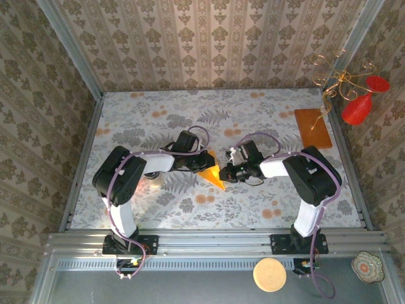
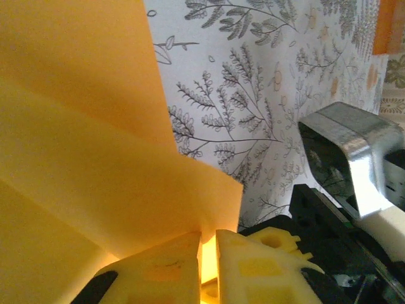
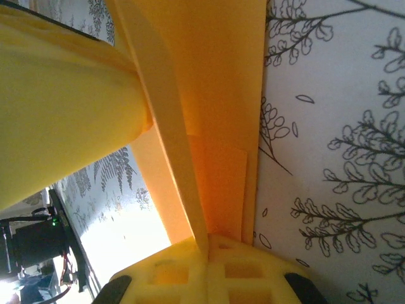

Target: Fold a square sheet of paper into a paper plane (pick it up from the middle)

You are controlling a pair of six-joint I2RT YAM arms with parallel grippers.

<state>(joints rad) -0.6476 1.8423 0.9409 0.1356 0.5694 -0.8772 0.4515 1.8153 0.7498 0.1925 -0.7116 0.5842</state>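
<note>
The sheet of paper (image 1: 215, 172), bright orange-yellow, is folded into a pointed wedge whose tip aims at the near edge, and it hangs between both arms at the table's middle. My left gripper (image 1: 204, 162) meets it from the left. In the left wrist view, folded layers of the paper (image 2: 95, 158) rise above my left gripper (image 2: 209, 253), and one edge runs down into the narrow slit between the fingers (image 2: 164, 269). My right gripper (image 1: 228, 172) comes from the right. Its wrist view shows my right gripper (image 3: 209, 244) shut on a thin folded flap of the paper (image 3: 190, 114).
A brown-orange board (image 1: 313, 128) lies at the back right, below red ornaments on gold wire (image 1: 357, 107). Patterned walls close in the floral table (image 1: 158, 114) on three sides. A tan disc (image 1: 269, 275) and a small dish (image 1: 368, 264) sit on the front ledge.
</note>
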